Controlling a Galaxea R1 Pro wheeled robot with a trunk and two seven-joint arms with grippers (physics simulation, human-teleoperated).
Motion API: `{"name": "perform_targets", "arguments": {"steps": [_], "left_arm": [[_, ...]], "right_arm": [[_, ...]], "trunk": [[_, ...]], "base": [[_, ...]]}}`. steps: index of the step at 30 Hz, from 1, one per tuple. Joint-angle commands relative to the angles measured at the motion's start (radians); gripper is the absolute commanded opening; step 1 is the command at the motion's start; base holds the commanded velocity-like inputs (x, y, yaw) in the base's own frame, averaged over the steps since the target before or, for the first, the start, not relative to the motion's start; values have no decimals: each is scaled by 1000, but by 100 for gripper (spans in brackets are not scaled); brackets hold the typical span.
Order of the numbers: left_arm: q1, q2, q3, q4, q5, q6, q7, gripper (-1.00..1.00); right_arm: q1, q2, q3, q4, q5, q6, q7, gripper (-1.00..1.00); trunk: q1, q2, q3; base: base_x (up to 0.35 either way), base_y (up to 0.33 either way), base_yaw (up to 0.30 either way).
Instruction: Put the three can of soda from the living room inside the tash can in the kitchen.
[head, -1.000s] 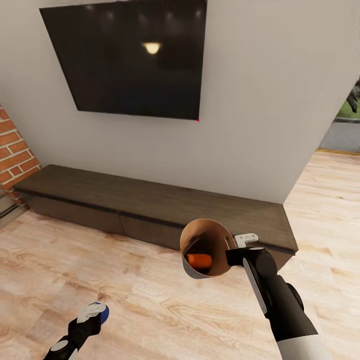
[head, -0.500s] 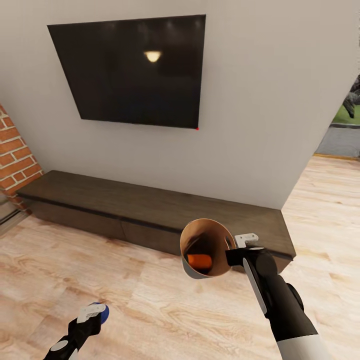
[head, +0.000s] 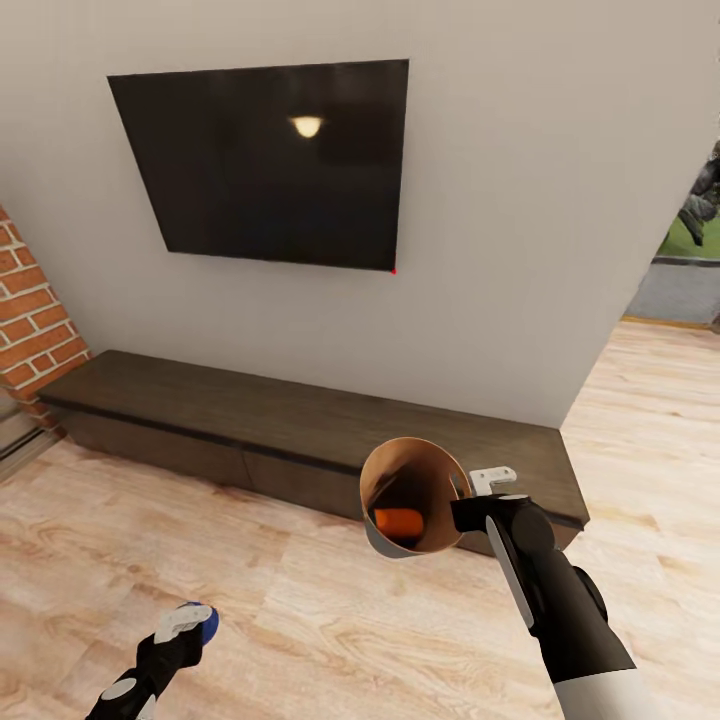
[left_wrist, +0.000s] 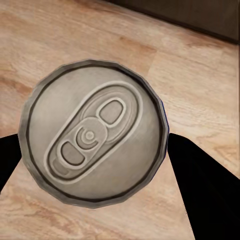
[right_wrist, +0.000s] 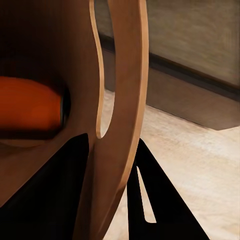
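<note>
One orange can (head: 398, 522) lay inside the tash can (head: 412, 497), which the right hand (head: 470, 497) pinched by its rim, tilted. Lower and leftward, the left hand (head: 185, 627) clamped a dark blue can (left_wrist: 92, 131). Beyond stood a low cabinet (head: 250, 420) and wall TV (head: 265, 160).

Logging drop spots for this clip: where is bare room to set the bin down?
The dark low cabinet top under the TV is bare. So is the plank floor between it and both claws. No crowded spot shows.
</note>
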Motion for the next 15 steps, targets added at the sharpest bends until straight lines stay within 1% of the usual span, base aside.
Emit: {"name": "perform_targets", "arguments": {"steps": [1,7,9,10,12,13,14,15], "left_arm": [[0,0,0,-4,-1,0,-2,-100],[0,0,3,-61,1,0,-9,-100],[0,0,3,-77,1,1,-32,-100],[0,1,4,-89,1,3,-76,-100],[0,2,5,-101,1,5,-144,-100],[0,8,6,-113,0,10,-226,-100],[0,27,10,-126,1,37,-342,-100],[0,34,12,-129,3,50,-371,-100]], "right_arm": [[0,0,1,0,-11,0,1,-100],[0,0,1,4,-11,-2,1,-100],[0,0,1,7,-11,-2,1,-100],[0,0,1,13,-11,-2,1,-100],[0,0,1,19,-11,-2,0,-100],[0,0,1,26,-11,-3,0,-100],[0,1,1,36,-10,-3,0,-100],[0,1,1,39,-11,-3,0,-100]], "trunk": [[0,0,1],[0,0,4],[0,0,4],[0,0,4],[0,0,4],[0,0,4],[0,0,4],[0,0,4]], "base": [[0,0,12],[0,0,5],[0,0,1],[0,0,0],[0,0,0],[0,0,0],[0,0,0],[0,0,0]]}}
